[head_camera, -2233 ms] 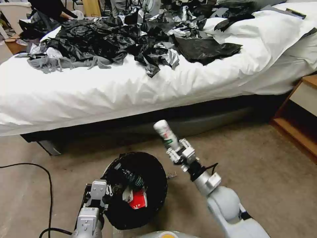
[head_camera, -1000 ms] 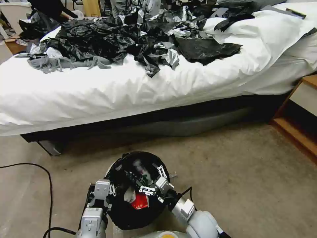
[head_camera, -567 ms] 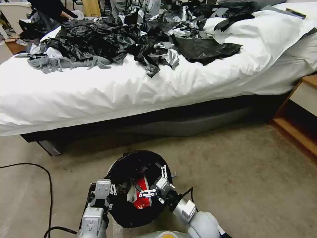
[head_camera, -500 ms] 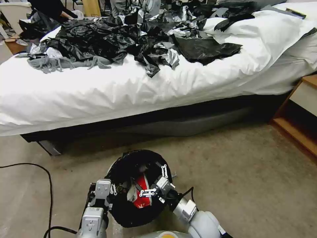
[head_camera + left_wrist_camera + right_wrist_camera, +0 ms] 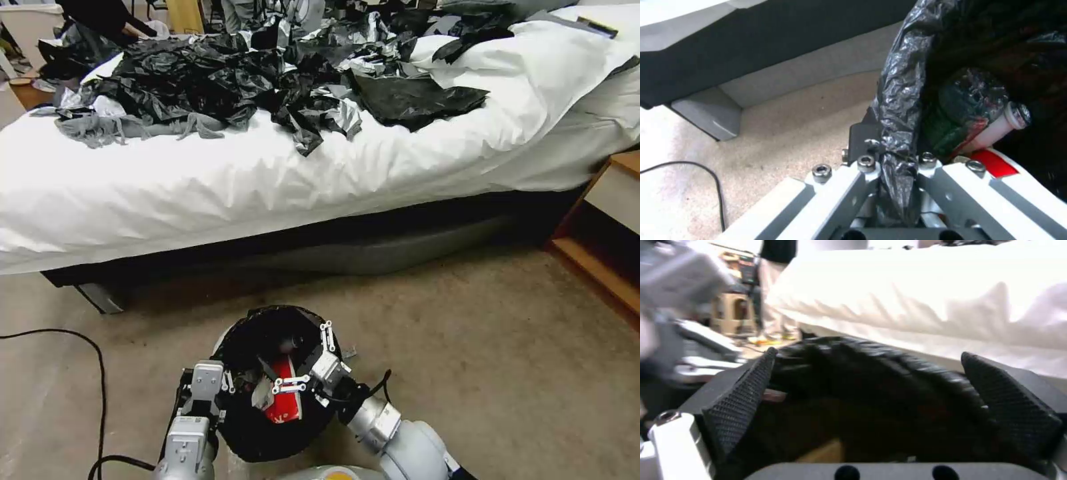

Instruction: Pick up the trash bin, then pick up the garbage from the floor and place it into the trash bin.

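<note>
Gaping right claw [image 5: 305,363] — over (above) trash bin [image 5: 243,437]

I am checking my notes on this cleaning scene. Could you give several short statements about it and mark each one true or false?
1. The left gripper is shut on the rim of the trash bin. True.
2. The right gripper holds a bottle above the bed. False: it is open and empty, over the bin.
3. A red-and-white packet lies inside the bin. True.
4. The bed carries only pillows. False: black plastic sheets are heaped on it.
</note>
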Available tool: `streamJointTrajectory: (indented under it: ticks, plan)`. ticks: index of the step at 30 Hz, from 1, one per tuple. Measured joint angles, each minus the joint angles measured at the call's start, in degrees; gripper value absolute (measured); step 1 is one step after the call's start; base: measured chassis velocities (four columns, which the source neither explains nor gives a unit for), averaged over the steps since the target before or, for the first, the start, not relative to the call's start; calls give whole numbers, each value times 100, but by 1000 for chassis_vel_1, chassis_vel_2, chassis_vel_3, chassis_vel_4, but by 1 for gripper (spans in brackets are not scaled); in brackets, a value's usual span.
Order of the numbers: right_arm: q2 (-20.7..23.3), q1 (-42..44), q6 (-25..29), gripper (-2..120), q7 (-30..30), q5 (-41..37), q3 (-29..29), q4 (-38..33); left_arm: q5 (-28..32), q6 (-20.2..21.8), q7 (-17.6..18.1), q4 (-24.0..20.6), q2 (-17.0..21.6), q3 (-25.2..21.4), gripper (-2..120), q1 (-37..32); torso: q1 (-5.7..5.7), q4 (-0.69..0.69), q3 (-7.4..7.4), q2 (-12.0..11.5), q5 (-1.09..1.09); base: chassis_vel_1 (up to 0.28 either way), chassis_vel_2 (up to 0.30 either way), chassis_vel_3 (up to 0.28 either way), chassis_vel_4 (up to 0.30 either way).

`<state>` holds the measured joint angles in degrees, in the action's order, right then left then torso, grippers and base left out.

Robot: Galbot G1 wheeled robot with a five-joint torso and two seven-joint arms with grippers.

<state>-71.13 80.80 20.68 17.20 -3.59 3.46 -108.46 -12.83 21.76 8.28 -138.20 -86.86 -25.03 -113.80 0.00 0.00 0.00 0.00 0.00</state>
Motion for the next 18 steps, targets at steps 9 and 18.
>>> streamJointTrajectory:
  ticks: [9, 18]
  plan:
    - [-24, 66, 139, 100, 264, -248, -45, -302, 4, 7, -4, 60, -9, -36, 0, 19, 0, 0, 0, 0, 0, 0, 0, 0, 0]
    - [-239, 303, 257, 100, -367, -310, -610, -1089, 66, 7, -6, 154, -8, -109, 0, 66, 0, 1, 0, 0, 1, 0, 0, 0, 0]
